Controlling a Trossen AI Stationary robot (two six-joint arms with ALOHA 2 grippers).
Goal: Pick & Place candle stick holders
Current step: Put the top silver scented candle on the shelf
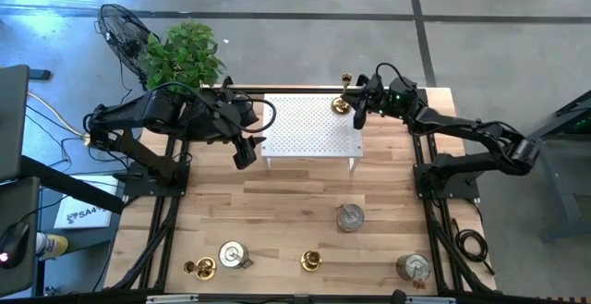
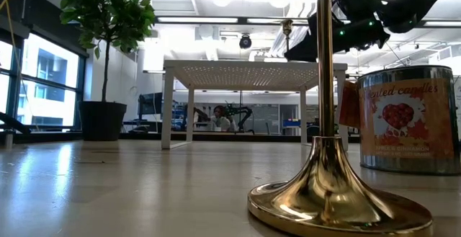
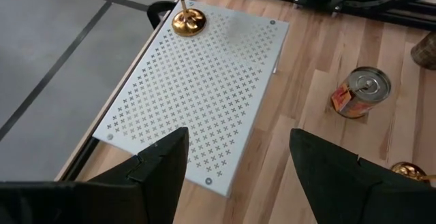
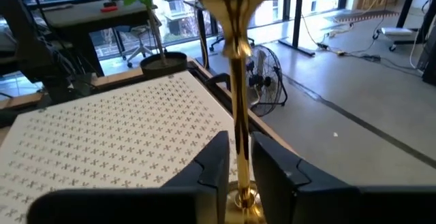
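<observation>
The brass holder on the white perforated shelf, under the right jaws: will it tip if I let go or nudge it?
The brass holder has a tall slim stem over a flared round base, so a push high up would probably tip it. The polished metal looks slippery. It stands near the corner of the white shelf, so a topple could send it off. The right gripper brackets the stem.

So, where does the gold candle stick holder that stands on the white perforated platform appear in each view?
High view: the gold candle stick holder is on the platform's upper right corner.
Low view: it is a thin stem on the platform top, behind the large foreground holder.
Left wrist view: its round base is at the far corner.
Right wrist view: its stem is upright at the centre.
Shared landmark: the white perforated platform.
</observation>
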